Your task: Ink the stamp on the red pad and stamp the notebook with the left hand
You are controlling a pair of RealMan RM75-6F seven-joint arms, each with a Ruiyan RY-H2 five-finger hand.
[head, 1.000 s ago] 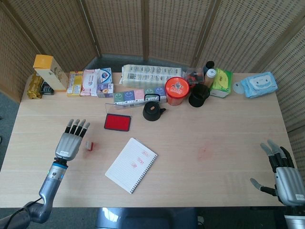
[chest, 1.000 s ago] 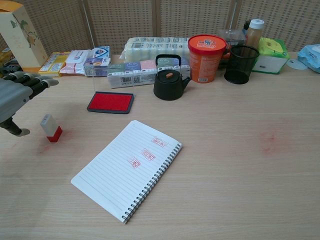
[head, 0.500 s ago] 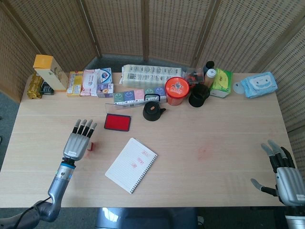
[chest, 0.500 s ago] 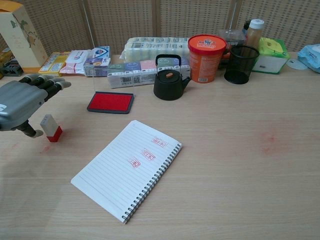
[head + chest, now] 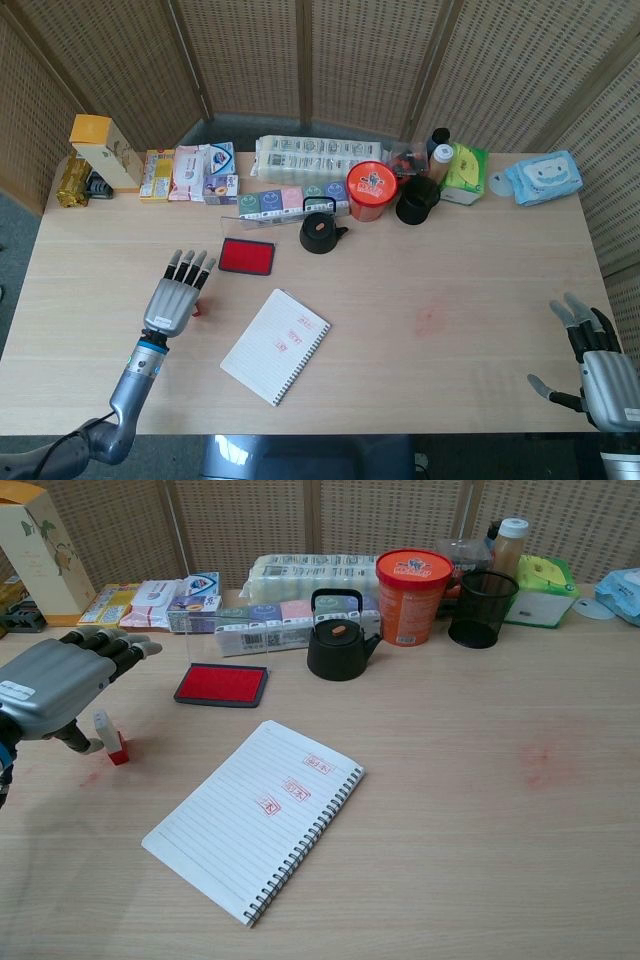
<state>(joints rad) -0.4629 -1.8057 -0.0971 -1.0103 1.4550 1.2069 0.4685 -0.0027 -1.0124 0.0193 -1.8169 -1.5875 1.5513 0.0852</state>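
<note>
Left hand [image 5: 55, 688] hovers spread wide over the small white-and-red stamp [image 5: 108, 736] standing beside the shallow black tray of red ink pad [image 5: 221, 684], spiral notebook [image 5: 255, 814] nearby, right hand [image 5: 598, 370] splayed, empty.

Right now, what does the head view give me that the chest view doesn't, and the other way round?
Only the head view shows the right hand, open at the table's near right corner, and the left forearm. There the left hand covers most of the stamp.

Only the chest view shows the stamp from the side, upright on the table, with the thumb close beside it; contact is unclear.

Both show the left hand with fingers extended over the stamp, the red pad and the notebook bearing three red marks.
</note>
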